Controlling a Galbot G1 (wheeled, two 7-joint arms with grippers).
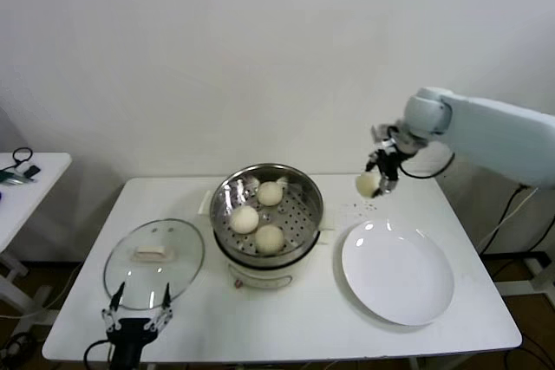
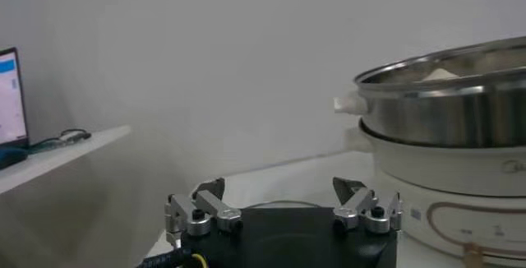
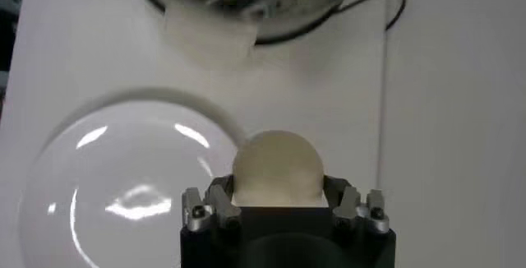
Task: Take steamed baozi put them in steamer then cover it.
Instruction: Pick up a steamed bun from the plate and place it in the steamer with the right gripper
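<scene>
The steamer point(image 1: 319, 210) stands mid-table with three steamed baozi point(image 1: 270, 193) point(image 1: 245, 219) point(image 1: 270, 238) on its perforated floor. My right gripper point(image 1: 380, 181) hangs above the table's back right, between the steamer and the far edge of the plate, shut on another baozi point(image 1: 368, 184). In the right wrist view that baozi point(image 3: 277, 169) sits between the jaws of the right gripper point(image 3: 278, 191). The glass cover point(image 1: 178, 266) lies flat to the left of the steamer. My left gripper point(image 1: 137, 305) stands open at the front left edge, just in front of the cover, with nothing in it point(image 2: 279, 191).
A flat white plate point(image 1: 397, 271) with nothing on it lies to the right of the steamer point(image 3: 123, 179). A cable runs behind the steamer point(image 3: 394, 6). A small side table point(image 1: 26, 179) with dark items stands off to the left.
</scene>
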